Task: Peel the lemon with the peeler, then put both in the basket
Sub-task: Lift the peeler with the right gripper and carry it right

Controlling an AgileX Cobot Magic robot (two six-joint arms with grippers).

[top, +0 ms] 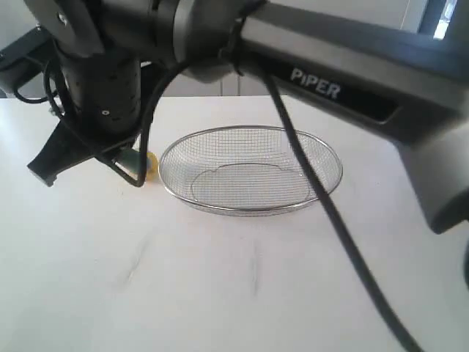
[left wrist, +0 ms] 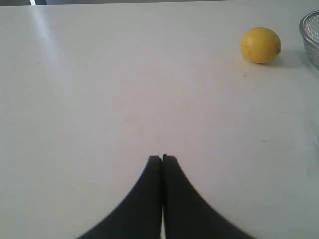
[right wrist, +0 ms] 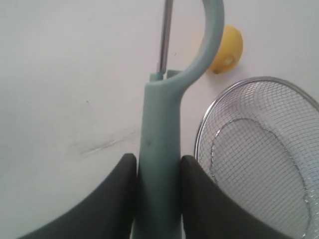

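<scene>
- Right gripper [right wrist: 157,162]: its black fingers [right wrist: 117,194] pinch the thick pale teal-green handle of the peeler [right wrist: 159,114]. The curved looped head and metal blade point away over the white tabletop [top: 220,293].
- Left gripper [left wrist: 162,159]: its jaws are pressed together with nothing between them, above bare table. Only the left wrist view shows this.
- The small round bright yellow lemon [left wrist: 260,45] lies on the table just beside the basket, not touching it.
- In the right wrist view the lemon [right wrist: 227,50] sits beyond the peeler's loop.
- In the exterior view a black arm hides all but a sliver of the lemon [top: 152,167].
- The wide shallow oval silver wire-mesh basket [top: 249,211] holds nothing. The exterior view alone shows all of it.
</scene>
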